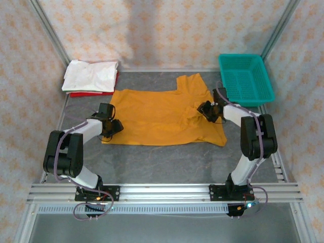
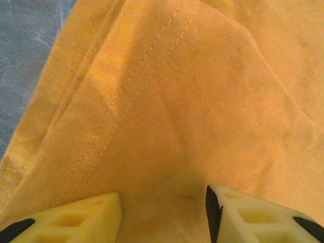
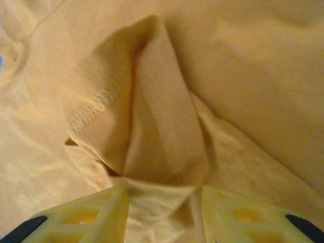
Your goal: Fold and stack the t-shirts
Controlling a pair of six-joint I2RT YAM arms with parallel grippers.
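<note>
Now, mustard-orange t-shirt: spread on the counter between your two arms, with one sleeve reaching toward the far edge near the teal basket.
Left end effector: open, with fingers apart over the stitched hem at the shirt's left edge and nothing pinched.
Right end effector: it straddles a raised fold of cloth near the sleeve. You cannot tell whether it is clamped on it.
Stack: a white t-shirt lies on a red one at the far-left corner.
Risk, uneven lift: if you raise the right side while the left holds nothing, the shirt would likely drag and skew (and the fold line goes crooked).
Risk, single layer: a pinch at the hem may catch only the top layer, so the shirt opens instead of folding.
Risk, bunching: the ridge on the right could press a crease into the fold.
</note>
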